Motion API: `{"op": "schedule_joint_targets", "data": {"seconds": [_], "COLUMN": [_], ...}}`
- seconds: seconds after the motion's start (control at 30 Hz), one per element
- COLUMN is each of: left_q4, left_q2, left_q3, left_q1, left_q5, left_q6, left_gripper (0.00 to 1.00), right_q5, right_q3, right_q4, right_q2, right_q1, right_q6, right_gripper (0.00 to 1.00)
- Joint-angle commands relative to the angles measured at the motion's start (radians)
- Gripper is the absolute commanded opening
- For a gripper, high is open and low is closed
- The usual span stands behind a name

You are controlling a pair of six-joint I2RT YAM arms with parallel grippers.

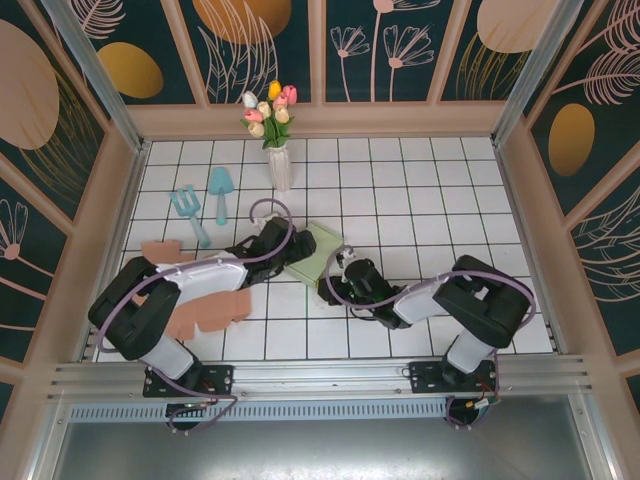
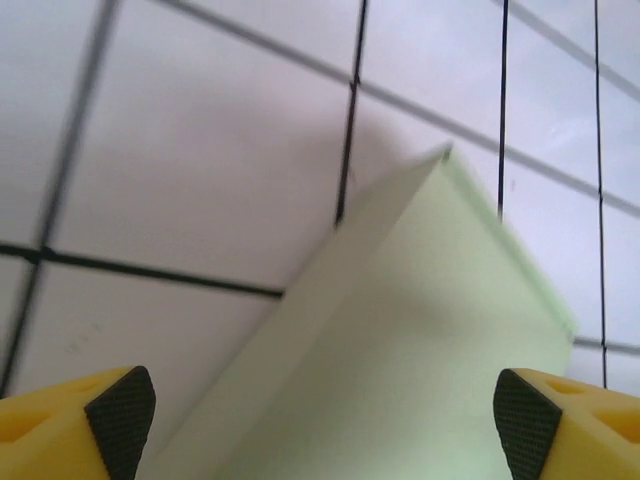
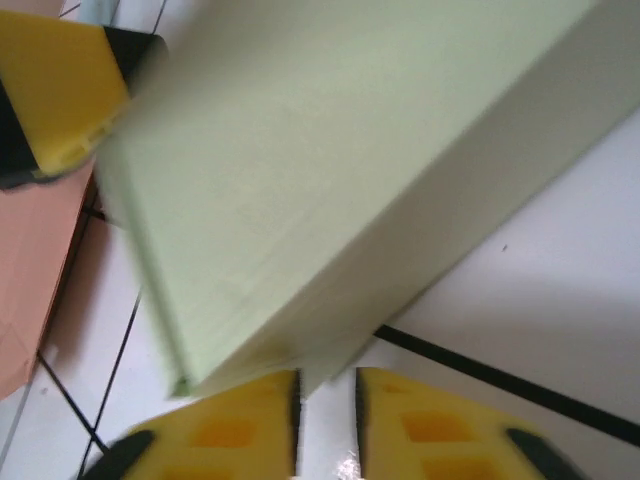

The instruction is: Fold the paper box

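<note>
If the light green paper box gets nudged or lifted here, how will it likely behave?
The green paper box looks thin-walled, so probably light and likely to slide on the smooth tiled table. Its flat panels hold crisp edges, yet may buckle if squeezed.

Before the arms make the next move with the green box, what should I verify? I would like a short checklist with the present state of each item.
1. Left gripper open: ok, fingertips wide apart, box ahead of them.
2. Right gripper holding the box: cannot tell; jaws a little apart at its lower edge, picture blurred.
3. Box closed up: cannot tell; one flat face and a side wall show.
4. Pink cardboard apart from the box: ok, it lies further left.
5. Vase upright, away from both grippers: ok.
</note>
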Motion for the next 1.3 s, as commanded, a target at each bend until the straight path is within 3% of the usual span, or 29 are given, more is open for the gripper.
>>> {"op": "schedule_joint_targets", "data": {"seconds": [0.0,0.1,0.17,0.27,0.53,0.7,1.0,1.27], "left_q4": [-0.151,-0.164,-0.117,0.034,0.129,0.202,0.313,0.310], "left_q2": [-0.085,-0.157,-0.204,-0.275,-0.382,-0.327,-0.155,-0.084], "left_q3": [0.007,-0.066,-0.136,-0.270,-0.355,-0.361,-0.318,-0.258], "left_q1": [0.061,0.061,0.059,0.046,-0.073,-0.074,-0.074,-0.074], "left_q5": [-0.156,-0.206,-0.157,-0.037,0.011,0.063,0.140,0.125], "left_q6": [-0.002,-0.032,-0.056,-0.106,-0.202,-0.224,-0.239,-0.231], "left_gripper": [0.90,0.90,0.89,0.86,0.85,0.85,0.85,0.85], "right_q5": [0.145,0.205,0.241,0.238,-0.006,-0.118,-0.131,-0.152], "right_q3": [-0.013,0.034,0.089,0.193,0.367,0.446,0.541,0.526], "right_q4": [-0.098,-0.217,-0.286,-0.371,-0.428,-0.430,-0.474,-0.456], "right_q2": [-0.091,-0.152,-0.165,-0.144,-0.050,0.055,0.189,0.231], "right_q1": [-0.004,-0.009,-0.020,-0.069,-0.234,-0.279,-0.291,-0.299], "right_q6": [-0.072,-0.158,-0.233,-0.345,-0.470,-0.470,-0.509,-0.503], "right_gripper": [0.35,0.45,0.53,0.56,0.64,0.64,0.65,0.64]}}
